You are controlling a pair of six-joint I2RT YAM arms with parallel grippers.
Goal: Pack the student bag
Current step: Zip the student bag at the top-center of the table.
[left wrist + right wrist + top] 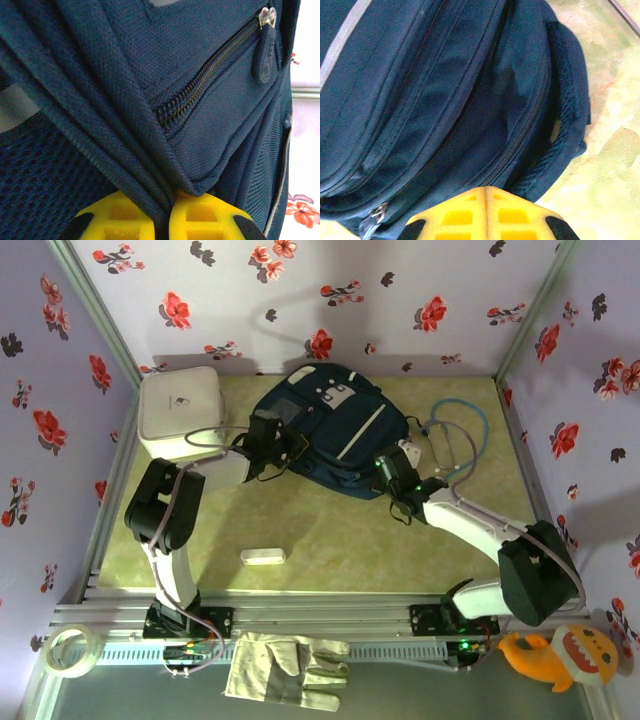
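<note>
The student bag (335, 425) is lying flat just to the right of the white box (180, 412), its long axis slanting away from the box. The left gripper (162, 220) is pinching a fold of bag fabric on the side facing the box. The right gripper (486, 212) is sitting clenched and empty at the bag's far side from the box. The left arm looks nearer the zipper (210, 75).

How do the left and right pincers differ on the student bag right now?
The left pincer pinches a fold of the student bag's navy fabric between its fingers; the right pincer's fingers meet with no fabric between them. The left pincer is at the bag's side nearest the white box; the right pincer is at the opposite side. Both are shut, yellow-fingered and close against the bag.
</note>
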